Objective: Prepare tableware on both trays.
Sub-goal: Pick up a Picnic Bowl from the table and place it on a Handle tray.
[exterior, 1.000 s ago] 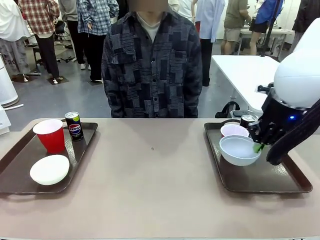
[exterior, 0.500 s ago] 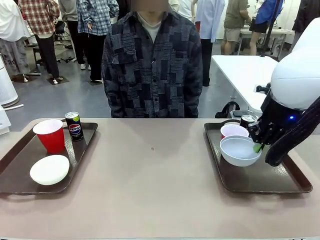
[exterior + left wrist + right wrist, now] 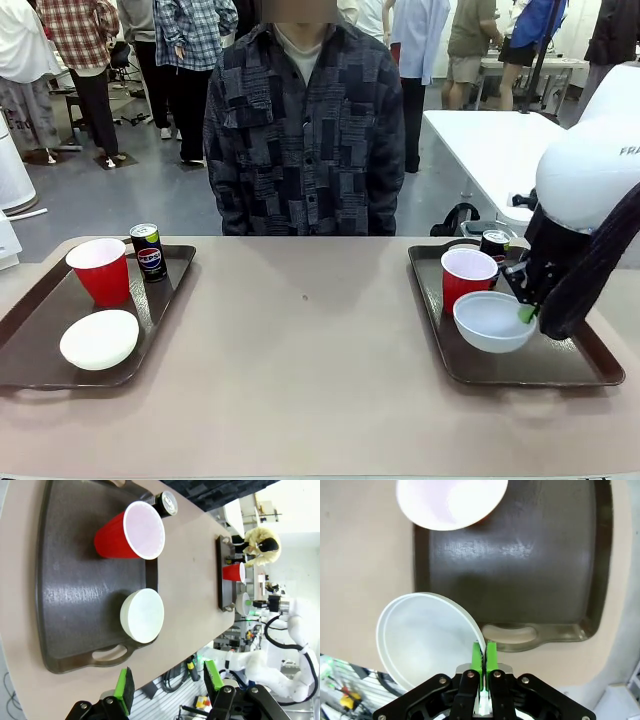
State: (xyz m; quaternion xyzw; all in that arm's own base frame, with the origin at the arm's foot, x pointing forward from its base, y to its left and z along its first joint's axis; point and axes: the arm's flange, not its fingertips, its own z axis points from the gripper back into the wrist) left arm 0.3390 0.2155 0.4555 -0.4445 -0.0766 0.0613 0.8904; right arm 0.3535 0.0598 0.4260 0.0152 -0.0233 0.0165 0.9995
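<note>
Grey-blue bowl pinched by its rim over the right tray.

The right gripper (image 3: 483, 662) is clamped on the thin rim of the grey-blue bowl (image 3: 492, 320), holding it low over the near half of the right tray (image 3: 585, 372), just beside the red cup (image 3: 468, 276), with a can (image 3: 495, 243) behind. The grip is a narrow edge pinch on smooth, glossy plastic, so the bowl could pivot or slip; a sideways drift could knock the light, tapered cup. The left gripper (image 3: 170, 681) hangs open beside the left tray (image 3: 75, 610), dark and faintly textured, carrying a white bowl (image 3: 142, 615), a cup and a can.
</note>
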